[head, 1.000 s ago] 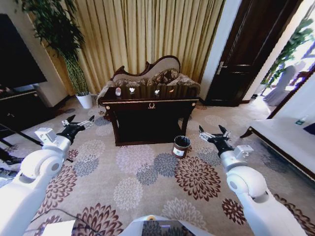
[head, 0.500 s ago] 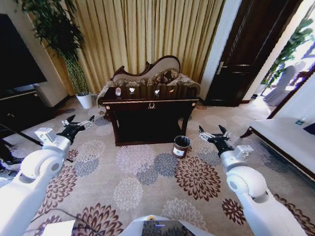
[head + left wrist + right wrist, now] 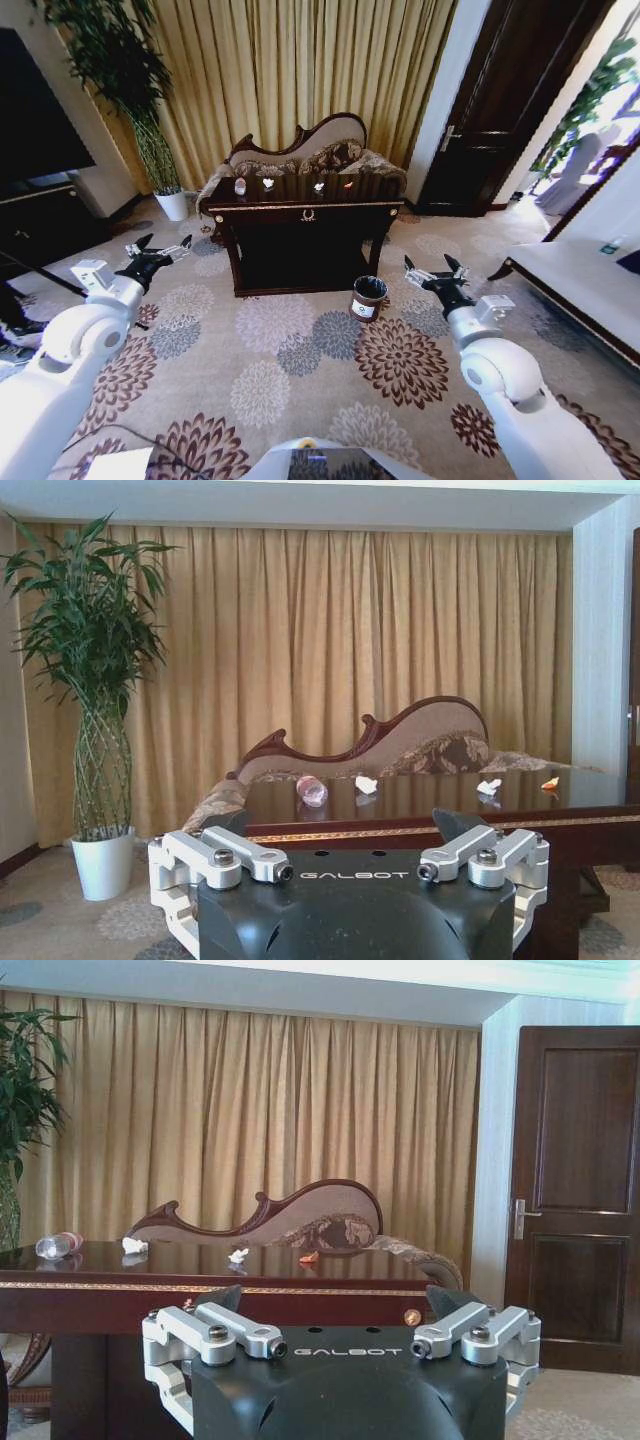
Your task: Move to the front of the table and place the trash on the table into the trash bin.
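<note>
Black fingers on the left gripper [image 3: 158, 246] and right gripper [image 3: 431, 268] are spread wide, holding nothing, both raised over the carpet. Well ahead of them stands the table [image 3: 306, 213]; its glossy surface carries the trash: a bottle [image 3: 240, 186] lying on its side, two paper wads [image 3: 268, 183] [image 3: 319, 186] and an orange scrap [image 3: 348, 184]. Judgement: all light; wads soft, pinch anywhere; bottle slick, likely to roll, best taken across its body. Trash bin [image 3: 368, 297] sits on the floor nearer the right fingers.
</note>
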Tool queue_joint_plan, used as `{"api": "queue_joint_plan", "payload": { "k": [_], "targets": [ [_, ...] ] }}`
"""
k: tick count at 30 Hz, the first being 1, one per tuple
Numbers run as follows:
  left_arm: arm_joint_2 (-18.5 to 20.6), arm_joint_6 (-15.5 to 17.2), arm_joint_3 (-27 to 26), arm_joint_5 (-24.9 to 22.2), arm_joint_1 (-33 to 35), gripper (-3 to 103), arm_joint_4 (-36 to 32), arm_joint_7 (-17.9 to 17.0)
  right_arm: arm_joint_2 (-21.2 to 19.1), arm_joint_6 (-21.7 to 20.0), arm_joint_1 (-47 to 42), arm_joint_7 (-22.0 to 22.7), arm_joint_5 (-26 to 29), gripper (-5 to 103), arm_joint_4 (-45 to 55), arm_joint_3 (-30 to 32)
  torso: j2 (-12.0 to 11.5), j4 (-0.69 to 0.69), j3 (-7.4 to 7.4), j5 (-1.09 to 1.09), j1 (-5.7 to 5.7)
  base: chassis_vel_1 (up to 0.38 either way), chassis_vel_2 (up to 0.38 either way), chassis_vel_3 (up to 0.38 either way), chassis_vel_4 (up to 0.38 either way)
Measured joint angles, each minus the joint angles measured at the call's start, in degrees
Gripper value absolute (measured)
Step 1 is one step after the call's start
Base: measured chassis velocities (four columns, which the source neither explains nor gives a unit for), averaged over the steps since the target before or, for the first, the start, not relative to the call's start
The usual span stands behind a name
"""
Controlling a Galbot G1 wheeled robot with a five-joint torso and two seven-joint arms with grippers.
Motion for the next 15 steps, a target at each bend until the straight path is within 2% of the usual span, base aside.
{"api": "queue_joint_plan", "payload": {
  "k": [5, 7, 8, 11, 12, 14, 15],
  "targets": [
    [-0.5, -0.4, -0.2, 0.4, 0.7, 100, -0.1, 0.1, 0.4, 0.3, -0.6, -0.1, -0.2, 100, 0.0, 0.3, 0.0, 0.00, 0.00, 0.01, 0.00, 0.000, 0.000, 0.000, 0.000],
    [-3.1, -2.5, -1.2, 2.4, 4.3, 100, -0.8, 1.2, 3.2, 2.0, -4.3, -1.2, -1.8, 100, 0.7, 2.4, 0.0, 0.00, 0.00, 0.00, 0.01, 0.000, 0.000, 0.000, 0.000],
    [-3.1, -2.5, -1.2, 2.4, 4.3, 100, -0.8, 1.2, 3.2, 2.0, -4.3, -1.2, -1.8, 100, 0.7, 2.4, 0.0, 0.00, 0.00, 0.00, 0.01, 0.000, 0.000, 0.000, 0.000],
    [-8.1, -6.6, -3.2, 6.4, 11.3, 100, -2.4, 3.3, 8.3, 5.4, -11.1, -3.1, -4.8, 100, 2.1, 6.2, 0.0, -0.01, -0.01, 0.00, 0.00, 0.000, 0.000, 0.000, 0.000],
    [-8.1, -6.6, -3.2, 6.4, 11.3, 100, -2.4, 3.3, 8.3, 5.4, -11.1, -3.1, -4.8, 100, 2.1, 6.2, 0.0, -0.01, -0.01, 0.00, 0.00, 0.000, 0.000, 0.000, 0.000],
    [-11.5, -9.4, -4.6, 9.1, 16.0, 100, -3.4, 4.8, 11.6, 7.6, -15.5, -4.4, -6.8, 100, 2.9, 8.8, 0.0, 0.00, -0.01, 0.00, -0.01, 0.000, 0.000, 0.000, 0.000],
    [-11.5, -9.4, -4.6, 9.1, 16.0, 100, -3.4, 4.8, 11.6, 7.6, -15.5, -4.4, -6.8, 100, 2.9, 8.8, 0.0, 0.00, -0.01, 0.00, -0.01, 0.000, 0.000, 0.000, 0.000]
  ]
}}
